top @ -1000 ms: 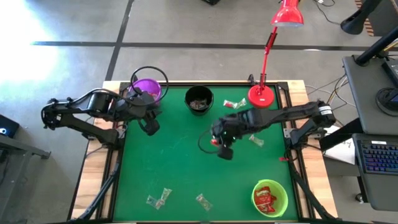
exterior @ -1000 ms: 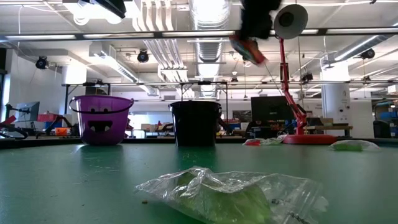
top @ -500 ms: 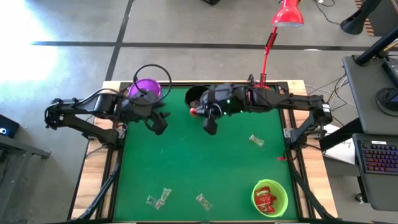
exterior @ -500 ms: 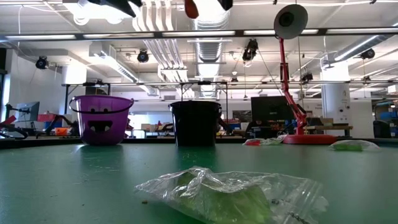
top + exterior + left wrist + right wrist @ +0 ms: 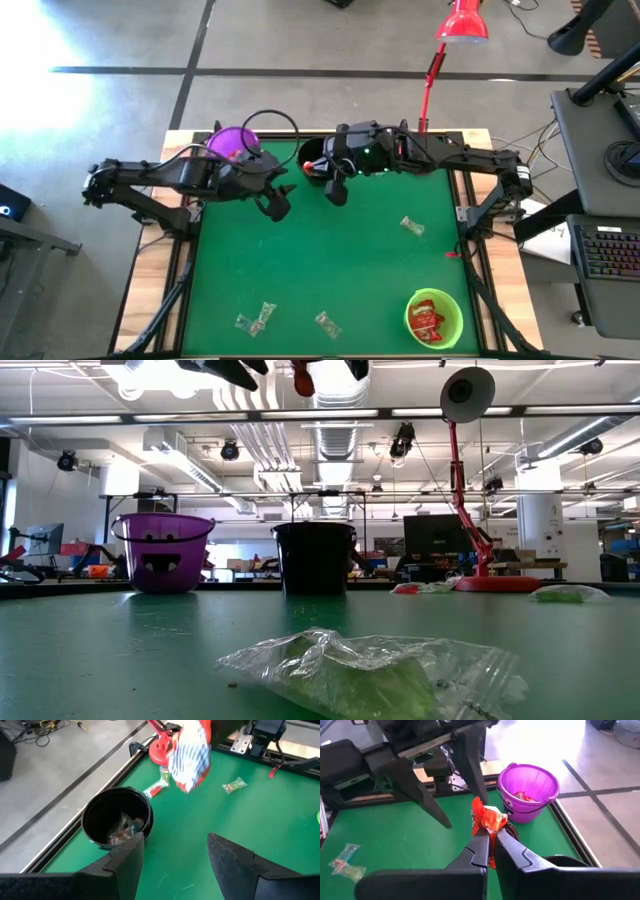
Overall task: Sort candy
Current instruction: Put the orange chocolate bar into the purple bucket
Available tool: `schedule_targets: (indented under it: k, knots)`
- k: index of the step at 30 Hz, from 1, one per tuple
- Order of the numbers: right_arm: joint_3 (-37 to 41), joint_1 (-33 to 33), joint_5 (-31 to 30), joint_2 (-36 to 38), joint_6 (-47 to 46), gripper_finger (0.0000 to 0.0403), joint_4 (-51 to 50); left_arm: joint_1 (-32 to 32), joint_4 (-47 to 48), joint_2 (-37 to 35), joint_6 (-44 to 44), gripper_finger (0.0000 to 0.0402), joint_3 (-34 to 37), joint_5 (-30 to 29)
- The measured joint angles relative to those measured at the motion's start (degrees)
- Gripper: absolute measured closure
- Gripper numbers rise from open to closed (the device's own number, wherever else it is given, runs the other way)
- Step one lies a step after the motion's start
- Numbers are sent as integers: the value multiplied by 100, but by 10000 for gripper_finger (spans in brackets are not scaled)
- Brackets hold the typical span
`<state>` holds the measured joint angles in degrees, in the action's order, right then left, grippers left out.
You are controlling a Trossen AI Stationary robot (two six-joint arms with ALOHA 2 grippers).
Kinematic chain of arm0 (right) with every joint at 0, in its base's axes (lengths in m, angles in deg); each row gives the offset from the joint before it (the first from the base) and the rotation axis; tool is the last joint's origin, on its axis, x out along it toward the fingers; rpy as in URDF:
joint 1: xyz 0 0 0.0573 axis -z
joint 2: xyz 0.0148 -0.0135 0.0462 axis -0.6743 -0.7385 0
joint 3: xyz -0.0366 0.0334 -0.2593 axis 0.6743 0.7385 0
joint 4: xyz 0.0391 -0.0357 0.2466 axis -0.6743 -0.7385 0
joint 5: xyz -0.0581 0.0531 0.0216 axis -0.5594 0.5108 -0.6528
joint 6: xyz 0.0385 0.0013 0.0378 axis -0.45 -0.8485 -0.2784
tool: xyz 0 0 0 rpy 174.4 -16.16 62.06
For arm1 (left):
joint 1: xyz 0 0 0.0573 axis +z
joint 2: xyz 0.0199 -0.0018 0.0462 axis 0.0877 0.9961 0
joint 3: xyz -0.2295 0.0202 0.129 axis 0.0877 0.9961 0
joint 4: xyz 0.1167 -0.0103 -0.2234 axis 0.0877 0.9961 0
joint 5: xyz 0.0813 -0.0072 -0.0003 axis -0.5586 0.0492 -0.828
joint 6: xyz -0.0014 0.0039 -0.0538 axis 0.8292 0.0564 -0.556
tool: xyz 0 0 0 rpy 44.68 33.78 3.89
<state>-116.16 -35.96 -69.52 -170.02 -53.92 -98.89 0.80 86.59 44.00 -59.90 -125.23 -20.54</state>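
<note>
Right claw: the right claw (image 5: 489,836), clenched on a red-orange candy (image 5: 488,821), has swung from mid-table to the far edge, beside the black bowl (image 5: 312,156).
Left claw: the left claw (image 5: 280,205), released and empty, has advanced to meet it.
Meaning: likely a handover toward the purple bowl (image 5: 528,791).
Remaining: clear-wrapped sweets (image 5: 254,320) lie near the near edge.

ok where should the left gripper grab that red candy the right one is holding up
Probably the free upper part of the red candy, above the right gripper. Its lower end is pinched there, so the left gripper, open, should close in from the opposite side.
</note>
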Motion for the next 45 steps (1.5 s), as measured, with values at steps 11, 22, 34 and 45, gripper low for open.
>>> schedule_targets:
  k: [11, 22, 34, 45]
  knots:
    - [2, -2, 5, -36, 106, 394, 173, 163, -700, 242, 329, 200, 0, -8]
    - [2, -2, 4, -36, 244, 394, 307, 464, -1323, 421, 753, 201, -2, 242]
    - [2, 3, -2, -36, 231, 394, 281, 638, -1373, 438, 1076, 292, -2, 429]
    - [2, 0, -2, -36, 251, 394, 281, 649, -1512, 438, 1270, 394, -2, 662]
